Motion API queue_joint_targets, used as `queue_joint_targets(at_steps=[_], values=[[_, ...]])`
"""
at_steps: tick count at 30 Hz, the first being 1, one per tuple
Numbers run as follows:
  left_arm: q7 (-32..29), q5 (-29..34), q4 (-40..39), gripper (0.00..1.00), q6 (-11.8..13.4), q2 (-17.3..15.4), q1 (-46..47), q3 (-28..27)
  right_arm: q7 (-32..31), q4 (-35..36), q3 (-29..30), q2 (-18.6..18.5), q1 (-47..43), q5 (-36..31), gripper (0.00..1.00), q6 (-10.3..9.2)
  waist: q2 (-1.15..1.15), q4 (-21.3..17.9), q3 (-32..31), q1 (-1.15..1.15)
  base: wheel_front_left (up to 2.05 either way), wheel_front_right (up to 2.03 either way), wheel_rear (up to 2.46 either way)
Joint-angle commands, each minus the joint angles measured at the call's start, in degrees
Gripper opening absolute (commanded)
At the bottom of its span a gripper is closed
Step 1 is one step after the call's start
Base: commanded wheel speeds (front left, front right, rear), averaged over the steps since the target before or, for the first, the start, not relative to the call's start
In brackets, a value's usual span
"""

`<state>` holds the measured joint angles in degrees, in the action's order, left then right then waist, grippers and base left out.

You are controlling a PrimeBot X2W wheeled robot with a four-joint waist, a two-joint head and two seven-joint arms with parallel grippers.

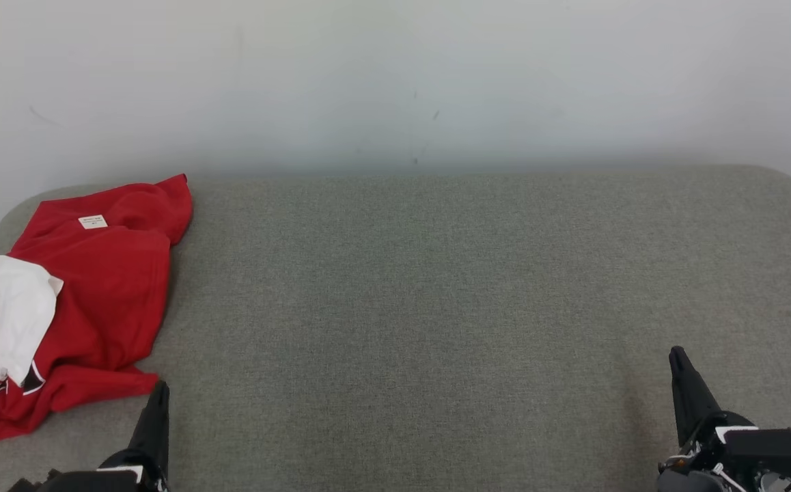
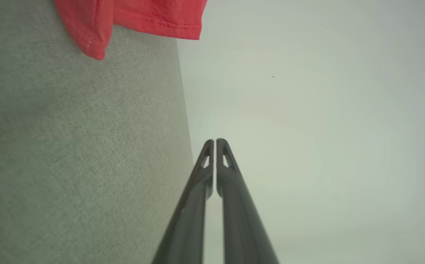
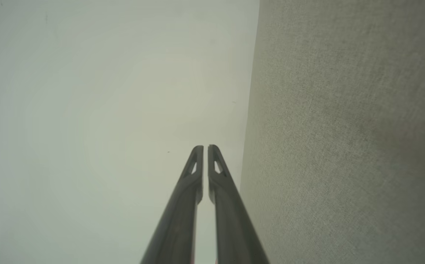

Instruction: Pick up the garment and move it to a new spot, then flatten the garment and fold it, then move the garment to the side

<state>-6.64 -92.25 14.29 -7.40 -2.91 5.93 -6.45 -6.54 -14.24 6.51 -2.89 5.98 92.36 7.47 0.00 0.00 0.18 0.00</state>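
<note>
A red garment (image 1: 95,294) with a white sleeve and a small white label lies crumpled at the far left of the grey fabric surface (image 1: 436,307). Its red hem (image 2: 131,18) hangs across the top of the left wrist view. My left gripper (image 1: 158,391) sits at the lower left, just off the garment's near edge, with its fingers together (image 2: 215,141) and nothing between them. At the lower right, far from the garment, my right gripper (image 1: 677,355) is shut and holds nothing (image 3: 205,147).
A pale wall (image 1: 395,82) rises directly behind the grey surface. The surface has rounded back corners and spreads wide from the garment to the right edge.
</note>
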Motion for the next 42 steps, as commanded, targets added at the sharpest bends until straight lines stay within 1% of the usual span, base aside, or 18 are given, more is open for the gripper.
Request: queue_joint_targets(at_steps=[1,4,10,15,20,21,35,42], values=[[0.0,0.0,0.4,1.00,0.0,0.0,-0.2,0.1,0.0,-0.3,-0.1,0.0,-0.2,0.0,1.00,-0.02,0.00,0.0,0.0,0.00,0.00,0.00,0.00],[0.2,0.1,1.6,1.00,0.1,0.2,-1.4,0.3,0.2,-1.7,-0.3,0.2,-1.5,-0.2,1.00,-0.11,0.00,0.0,0.0,0.00,0.00,0.00,0.00],[2.0,2.5,0.9,1.00,0.1,0.1,-1.5,1.1,2.0,-0.9,-1.4,0.2,-2.0,-2.7,1.00,-0.09,0.00,0.0,0.0,0.00,0.00,0.00,0.00],[3.4,6.1,0.2,1.00,0.1,0.1,-1.6,1.4,3.4,-0.2,-2.1,0.2,-2.3,-6.6,1.00,-0.08,0.00,0.1,0.0,0.00,0.00,0.00,0.00],[4.7,11.3,-0.5,1.00,0.0,0.1,-1.6,1.4,4.8,0.7,-2.9,0.1,-2.6,-11.9,1.00,-0.07,0.00,0.1,0.1,0.00,0.00,0.00,0.00],[4.7,11.3,-0.5,1.00,0.0,0.1,-1.6,1.4,4.8,0.7,-2.9,0.1,-2.6,-11.9,1.00,-0.07,0.00,0.1,0.1,0.00,0.00,0.00,0.00],[8.1,27.8,-2.9,1.00,0.5,0.1,-2.5,2.3,8.1,2.9,-5.1,0.1,-3.4,-26.8,1.00,-0.04,0.00,0.2,0.1,0.00,0.00,0.00,0.00],[9.6,37.7,-3.7,1.00,0.8,-0.1,-2.9,3.0,9.6,4.0,-5.9,0.1,-3.8,-33.9,1.00,-0.02,0.00,0.2,0.2,0.00,0.00,0.00,0.00]])
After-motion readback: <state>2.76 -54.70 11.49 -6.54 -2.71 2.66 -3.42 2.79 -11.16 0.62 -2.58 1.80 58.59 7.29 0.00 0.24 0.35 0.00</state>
